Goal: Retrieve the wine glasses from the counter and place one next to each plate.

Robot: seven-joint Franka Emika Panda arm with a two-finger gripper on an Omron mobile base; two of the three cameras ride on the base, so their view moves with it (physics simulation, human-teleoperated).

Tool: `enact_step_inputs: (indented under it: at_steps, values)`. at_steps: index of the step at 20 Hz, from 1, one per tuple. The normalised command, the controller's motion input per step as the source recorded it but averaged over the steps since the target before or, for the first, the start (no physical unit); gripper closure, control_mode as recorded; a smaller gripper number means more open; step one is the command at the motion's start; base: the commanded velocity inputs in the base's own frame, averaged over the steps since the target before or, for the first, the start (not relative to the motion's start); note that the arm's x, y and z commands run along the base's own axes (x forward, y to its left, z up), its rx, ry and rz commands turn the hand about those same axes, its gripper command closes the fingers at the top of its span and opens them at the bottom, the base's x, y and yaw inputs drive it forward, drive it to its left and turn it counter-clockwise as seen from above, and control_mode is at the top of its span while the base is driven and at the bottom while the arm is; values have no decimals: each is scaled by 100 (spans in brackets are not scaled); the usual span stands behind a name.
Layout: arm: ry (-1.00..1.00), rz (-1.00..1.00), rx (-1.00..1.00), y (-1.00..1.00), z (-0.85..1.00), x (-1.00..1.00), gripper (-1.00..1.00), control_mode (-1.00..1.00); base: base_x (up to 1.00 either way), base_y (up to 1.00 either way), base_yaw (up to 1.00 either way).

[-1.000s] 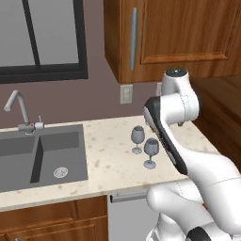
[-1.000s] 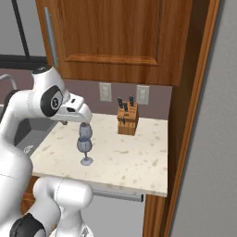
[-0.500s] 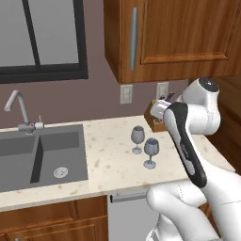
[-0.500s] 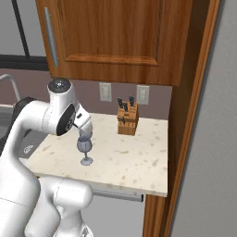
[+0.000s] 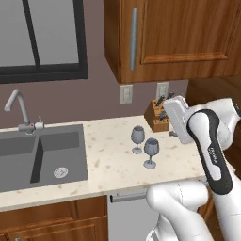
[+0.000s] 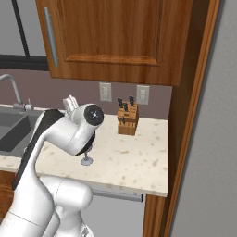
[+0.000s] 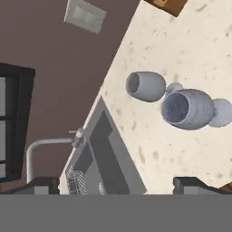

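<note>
My jaws (image 7: 115, 183) hang released and empty above the beige stone surface (image 5: 108, 162), turned toward the two wine glasses that stand upright between the sink and the knife block. Nearest to me is the front glass (image 5: 150, 151), its bowl opening wide in the hand view (image 7: 186, 108); just beyond it and slightly left stands the second glass (image 5: 137, 138), close beside the first but apart from it as far as I can tell. Left of them lies the dark double sink (image 5: 40, 153) with its silver tap (image 5: 19, 110); at the far right, against the wall, sits the knife block (image 5: 156, 116).

To take the near glass cleanly, I judge I should come in level with the bowl, one finger either side, approaching from the right so the far glass is not brushed. The pair is tight, so a wide sweep risks tipping the neighbour. A gentle close and a straight lift look safest. Neither plate is in sight.
</note>
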Motion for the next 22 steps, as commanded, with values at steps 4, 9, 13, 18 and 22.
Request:
enact_step_inputs:
  at_steps: [4, 9, 13, 18, 22]
  values:
    - [4, 0, 63, 0, -11, 0, -100, -100, 0, 0, 0]
    - [23, 0, 39, 0, -13, 16, -100, -100, 0, 0, 0]
    - [42, 0, 12, -4, 0, 23, -100, -100, 0, 0, 0]
    - [32, 2, 15, -36, -3, 3, -100, -100, 0, 0, 0]
    - [36, 7, 18, -37, -17, 6, -100, -100, 0, 0, 0]
